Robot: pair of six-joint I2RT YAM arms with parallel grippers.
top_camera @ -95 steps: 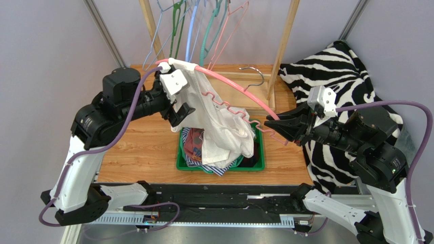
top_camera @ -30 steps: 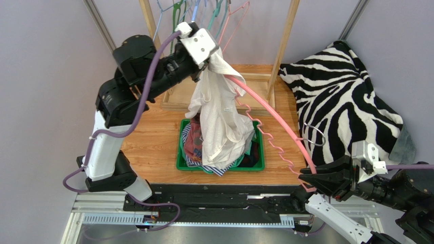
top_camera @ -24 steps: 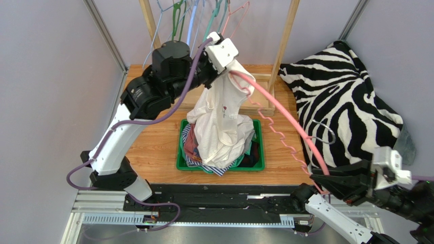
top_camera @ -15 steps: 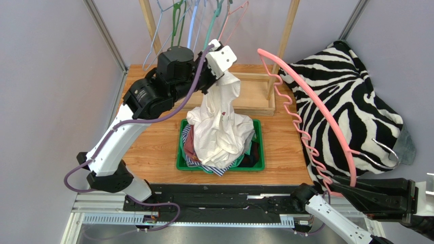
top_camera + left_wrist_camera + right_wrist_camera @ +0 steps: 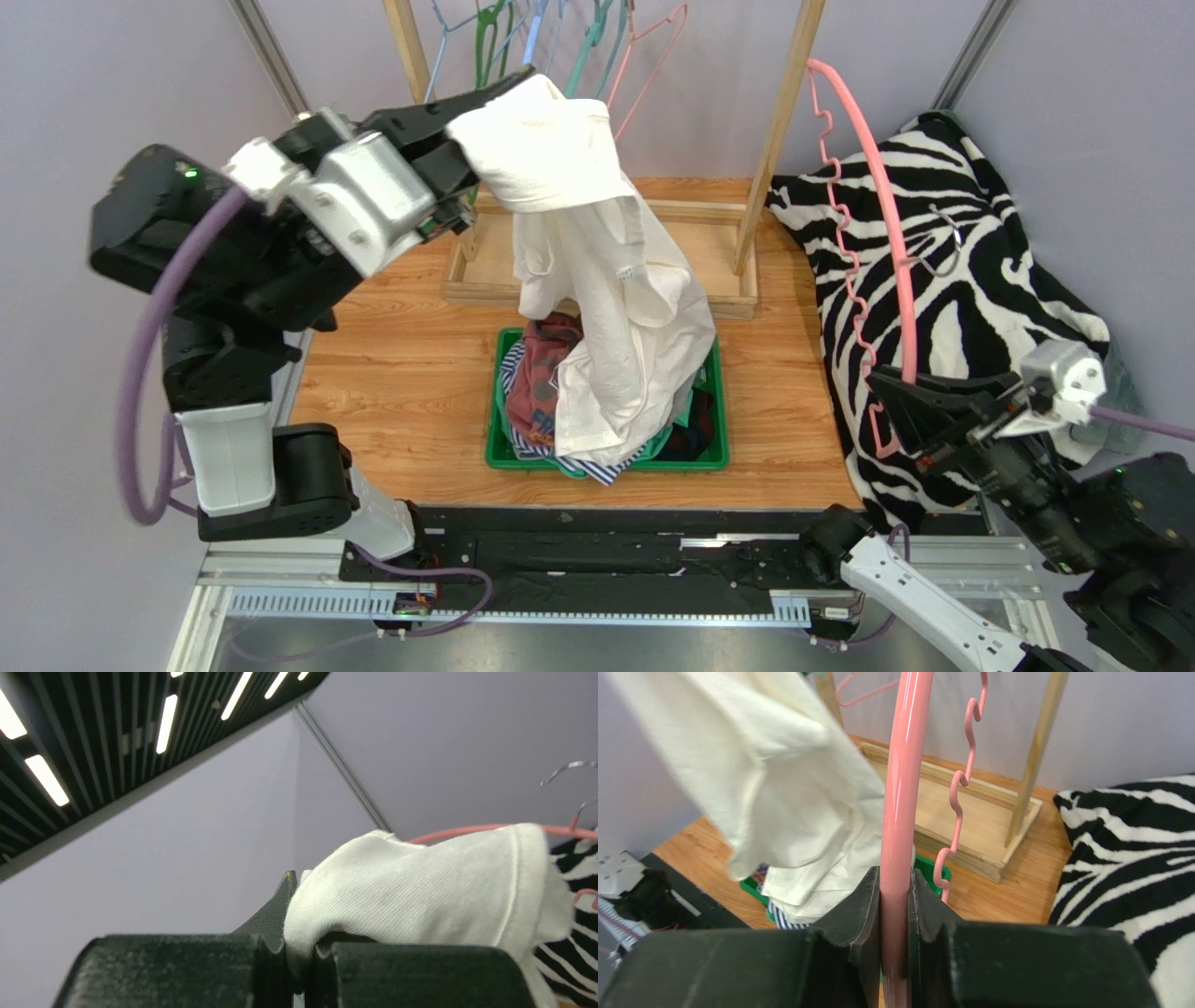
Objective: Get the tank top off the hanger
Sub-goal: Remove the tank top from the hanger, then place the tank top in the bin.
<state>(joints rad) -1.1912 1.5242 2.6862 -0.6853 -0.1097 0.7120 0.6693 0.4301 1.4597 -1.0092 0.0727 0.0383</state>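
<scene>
My left gripper is shut on a bunch of the white tank top, lifted high at the back left. The cloth hangs from it down into the green basket. In the left wrist view the tank top is pinched between the jaws of the left gripper. The pink hanger stands nearly upright over the zebra cloth, apart from the tank top. My right gripper is shut on its lower end. The right wrist view shows the hanger clamped in the right gripper, with the tank top to its left.
The basket holds several other clothes under the tank top's hem. A wooden rack with several hangers stands at the back on a wooden base. A zebra-striped cloth covers the right side.
The hanger slid out of the tank top, and my right gripper swung it upright toward the back right. My left gripper lifted the tank top higher and to the left.
</scene>
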